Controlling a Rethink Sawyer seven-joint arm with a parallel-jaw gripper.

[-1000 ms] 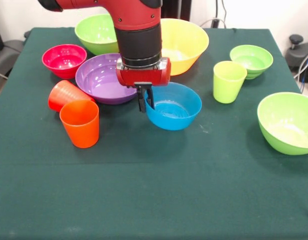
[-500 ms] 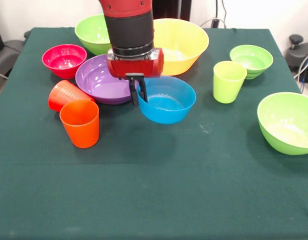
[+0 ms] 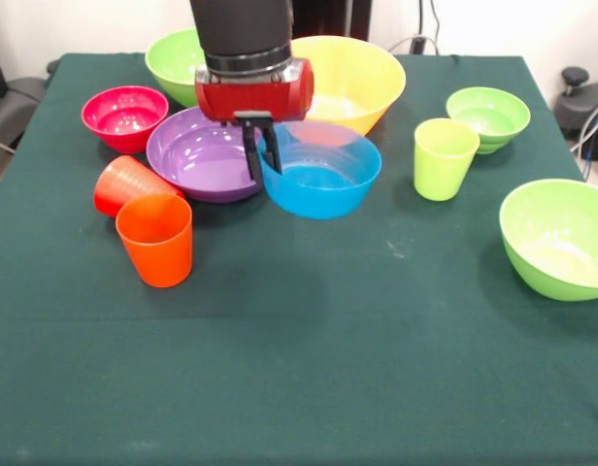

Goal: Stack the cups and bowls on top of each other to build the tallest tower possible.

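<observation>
So the counter (image 3: 280, 369) is covered in a dark green cloth, a bit wrinkled along the near edge, and the whole front half of it is bare fabric. First things you hit going back: the orange cup (image 3: 155, 239) standing upright on the left, and the biggest of the lime green bowls (image 3: 557, 236) over at the right edge. Just behind the orange one, touching it, the red cup (image 3: 122, 183) lies tipped on its side with its mouth toward the orange cup.

Middle of the counter is where the arm comes down. The pincer (image 3: 260, 155) is pinching the left rim of the blue bowl (image 3: 320, 182), one finger inside and one outside, and the bowl looks lifted a little, tilted, with a shadow under it. Right beside it on the left sits the wide purple bowl (image 3: 197, 153). Off to the right the lime green cup (image 3: 443, 157) stands upright, with a small lime green bowl (image 3: 488, 117) just behind it.

Further back: the magenta bowl (image 3: 124, 116) on the left, another lime green bowl (image 3: 185, 64) partly behind the arm, and the big yellow bowl (image 3: 352, 83) near the far edge. No stacking yet, everything's separate.

Past the counter there's a pale wall, some cables, and dark gear at both sides.
</observation>
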